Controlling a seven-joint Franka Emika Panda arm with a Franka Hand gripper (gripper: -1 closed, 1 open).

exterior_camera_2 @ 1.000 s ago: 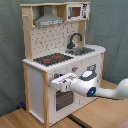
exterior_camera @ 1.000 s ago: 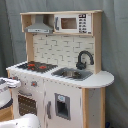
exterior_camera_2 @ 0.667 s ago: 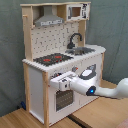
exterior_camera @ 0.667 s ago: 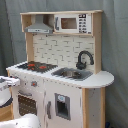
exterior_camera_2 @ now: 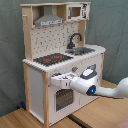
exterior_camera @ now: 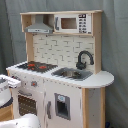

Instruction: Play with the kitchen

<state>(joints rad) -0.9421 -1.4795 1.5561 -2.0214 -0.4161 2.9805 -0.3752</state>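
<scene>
The kitchen (exterior_camera: 65,50) is a tall white and light-wood toy, seen in both exterior views. It has a black hob with red rings (exterior_camera: 37,66), a black tap (exterior_camera: 84,59) over a sink (exterior_camera: 72,74), a grey hood (exterior_camera: 40,25) and an oven door (exterior_camera: 27,102). In the second exterior view my white arm reaches in from the right. There my gripper (exterior_camera_2: 56,80) is right in front of the kitchen (exterior_camera_2: 55,35), at the knob panel just above the oven door (exterior_camera_2: 62,97) and below the hob (exterior_camera_2: 52,59). In the first exterior view the gripper (exterior_camera: 6,84) only shows at the left edge.
A grey curtain (exterior_camera: 115,50) hangs behind the toy. It stands on a light wooden surface (exterior_camera_2: 100,112). A white rounded part of the arm (exterior_camera: 22,121) fills the bottom left of the first exterior view. A microwave (exterior_camera: 72,22) sits on the top shelf.
My gripper has risen slightly at the kitchen's front. The kitchen has not moved.
</scene>
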